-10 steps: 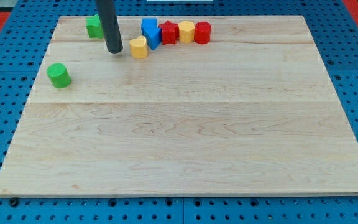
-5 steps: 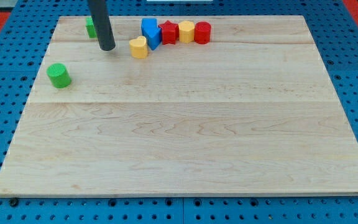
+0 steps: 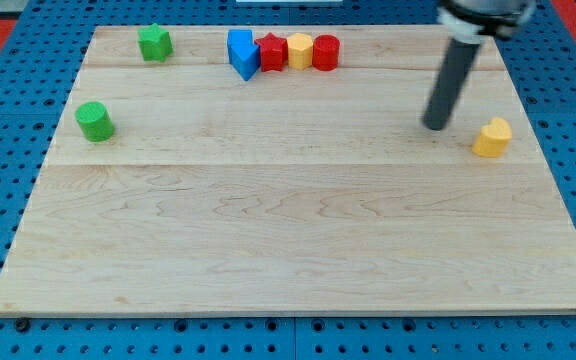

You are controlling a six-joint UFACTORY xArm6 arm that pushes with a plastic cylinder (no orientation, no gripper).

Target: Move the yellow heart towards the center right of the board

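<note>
The yellow heart point(image 3: 492, 138) lies near the board's right edge, a little above mid-height. My tip point(image 3: 434, 126) rests on the board just to the heart's left and slightly above it, a short gap apart, not touching. The dark rod rises from it toward the view's top right.
At the top edge a row stands: a blue block point(image 3: 241, 52), a red star point(image 3: 271, 51), a yellow block point(image 3: 299, 50) and a red cylinder point(image 3: 325, 51). A green star point(image 3: 154, 42) is at the top left. A green cylinder point(image 3: 94, 120) is at the left.
The yellow heart has gone from beside the blue block at the top to the board's right side. My tip has moved from the top left to just left of the heart.
</note>
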